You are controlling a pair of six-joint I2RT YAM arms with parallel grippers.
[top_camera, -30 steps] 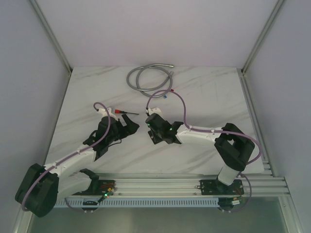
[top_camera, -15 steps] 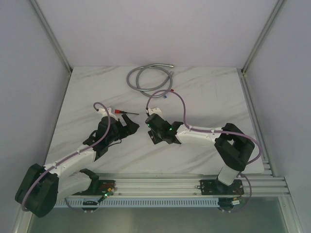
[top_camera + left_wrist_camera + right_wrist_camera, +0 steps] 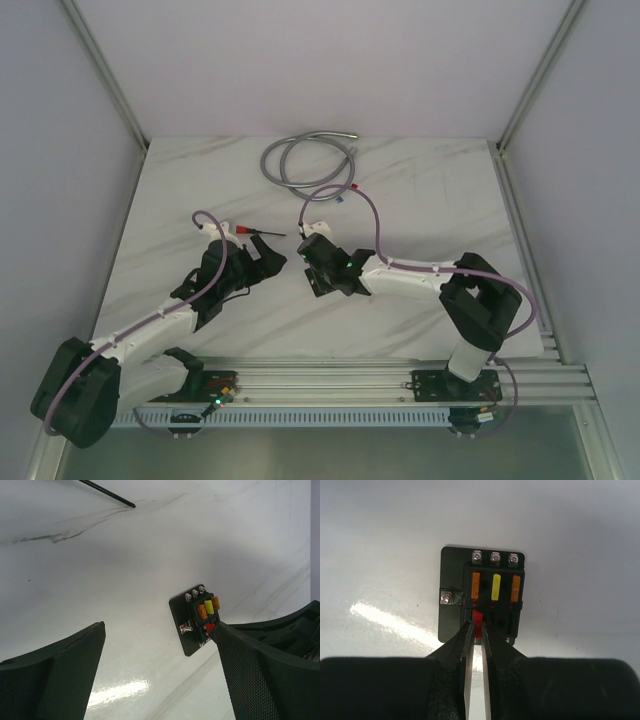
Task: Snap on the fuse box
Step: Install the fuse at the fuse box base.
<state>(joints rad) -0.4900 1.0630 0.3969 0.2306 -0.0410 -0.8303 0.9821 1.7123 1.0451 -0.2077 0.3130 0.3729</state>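
Observation:
The fuse box (image 3: 454,572) is a black square block lying flat on the marble table. It has three screws at its far edge and orange, yellow and orange fuses in its far row. My right gripper (image 3: 478,631) is shut on a small red fuse (image 3: 478,619), which is at the box's near-left slot. In the left wrist view the fuse box (image 3: 180,611) lies just past my right fingertip (image 3: 235,650), with the red fuse (image 3: 210,627) at its edge. My left gripper (image 3: 159,626) is wide open and empty. In the top view both grippers (image 3: 265,262) (image 3: 312,265) meet mid-table and the box is partly hidden.
A screwdriver with a red handle (image 3: 252,231) lies just behind my left gripper; its black shaft (image 3: 107,494) shows in the left wrist view. A coiled grey cable (image 3: 305,160) lies at the back of the table. Walls stand close on both sides.
My right gripper has edged slightly to the left over the fuse box. My left arm has not moved.

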